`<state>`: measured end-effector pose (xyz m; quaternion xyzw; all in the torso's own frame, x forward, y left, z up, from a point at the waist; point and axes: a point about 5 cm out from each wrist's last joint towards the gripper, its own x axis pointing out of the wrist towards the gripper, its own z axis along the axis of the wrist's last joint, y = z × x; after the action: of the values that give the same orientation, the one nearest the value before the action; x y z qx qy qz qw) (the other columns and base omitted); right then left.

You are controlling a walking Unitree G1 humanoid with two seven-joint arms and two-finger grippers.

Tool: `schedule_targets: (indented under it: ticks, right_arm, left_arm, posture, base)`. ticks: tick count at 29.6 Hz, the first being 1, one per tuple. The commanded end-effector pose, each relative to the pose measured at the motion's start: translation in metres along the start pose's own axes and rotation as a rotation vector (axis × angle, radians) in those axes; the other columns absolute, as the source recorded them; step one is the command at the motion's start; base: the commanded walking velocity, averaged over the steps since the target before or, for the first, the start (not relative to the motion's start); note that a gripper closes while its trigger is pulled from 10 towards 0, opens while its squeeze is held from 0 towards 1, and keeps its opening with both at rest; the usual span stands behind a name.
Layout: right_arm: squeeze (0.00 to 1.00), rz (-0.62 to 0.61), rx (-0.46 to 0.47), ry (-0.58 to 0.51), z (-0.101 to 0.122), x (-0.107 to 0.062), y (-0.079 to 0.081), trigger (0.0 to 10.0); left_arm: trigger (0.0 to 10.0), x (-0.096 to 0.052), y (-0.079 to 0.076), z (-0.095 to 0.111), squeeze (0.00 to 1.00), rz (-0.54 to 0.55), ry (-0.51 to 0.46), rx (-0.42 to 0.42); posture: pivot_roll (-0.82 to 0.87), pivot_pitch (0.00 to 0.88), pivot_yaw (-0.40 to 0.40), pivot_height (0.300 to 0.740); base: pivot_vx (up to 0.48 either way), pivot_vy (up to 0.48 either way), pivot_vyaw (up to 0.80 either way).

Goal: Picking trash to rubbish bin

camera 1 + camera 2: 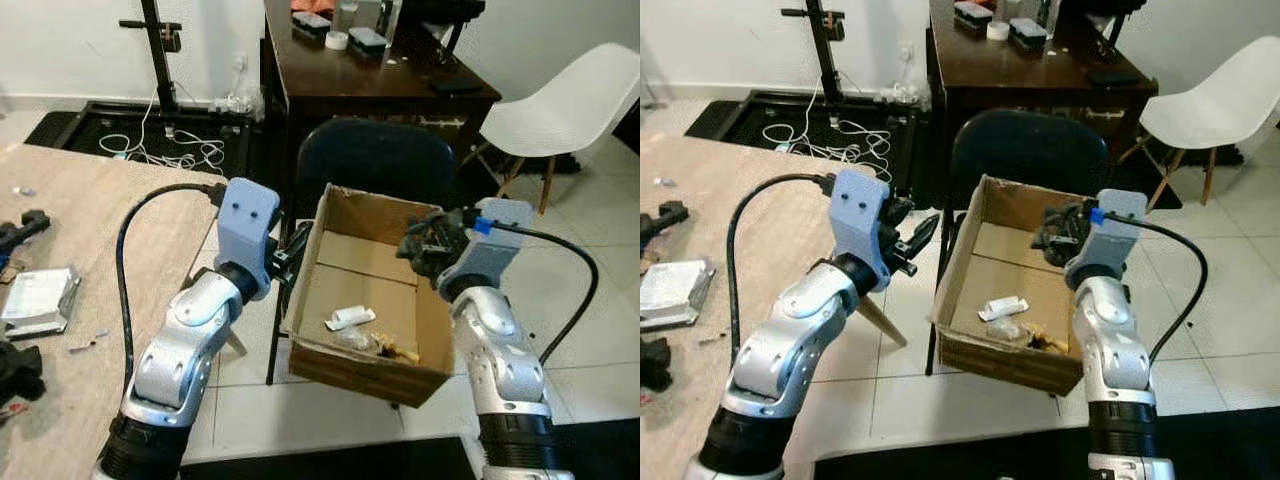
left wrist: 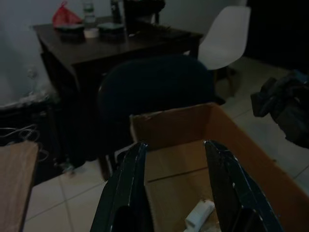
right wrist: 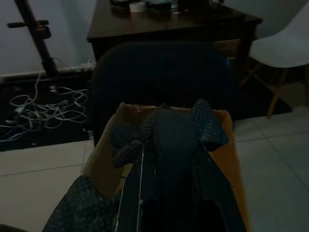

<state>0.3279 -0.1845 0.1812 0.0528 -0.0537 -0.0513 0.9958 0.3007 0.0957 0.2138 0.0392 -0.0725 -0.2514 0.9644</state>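
We see our right tool (image 1: 425,243) clamped on dark crumpled fabric (image 3: 166,130) over the open brown cardboard box (image 1: 340,375), left tool (image 1: 915,237) apart beside it.

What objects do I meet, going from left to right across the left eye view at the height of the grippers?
Wooden table → left gripper → cardboard box → dark crumpled item in the right gripper → white chair.

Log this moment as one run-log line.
right end effector: shut on dark crumpled trash, over cardboard box | left end effector: open, beside box | box: white scrap inside
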Motion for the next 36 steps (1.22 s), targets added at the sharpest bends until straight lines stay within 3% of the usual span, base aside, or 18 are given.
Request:
schedule_targets:
  ticks: [1,11,25,36]
  right_arm:
    - [0.0,-0.017,-0.004,0.024,-0.006,-0.001,-0.005,10.0]
    - [0.0,-0.014,0.0,0.025,-0.007,-0.002,-0.004,10.0]
    - [0.0,-0.005,0.004,0.035,-0.011,-0.003,-0.003,10.0]
    - [0.0,0.037,-0.019,0.095,-0.032,0.006,-0.013,10.0]
  left_arm:
    - [10.0,0.0,-0.006,-0.001,0.0,-0.035,0.007,0.0]
    - [10.0,0.002,-0.007,-0.001,0.0,-0.046,0.006,0.012]
    - [10.0,0.0,-0.007,-0.002,0.0,-0.043,0.01,0.037]
    - [10.0,0.011,-0.01,-0.012,0.0,-0.115,0.06,0.135]
  posture:
    - [0.1,0.107,-0.043,0.74]
    - [0.1,0.097,-0.038,0.74]
    - [0.11,0.096,-0.036,0.74]
    - [0.12,0.134,-0.013,0.74]
  base:
    - [0.3,0.0,0.0]
    - [0.29,0.0,0.0]
    - [0.0,0.0,0.0]
    - [0.0,0.0,0.0]
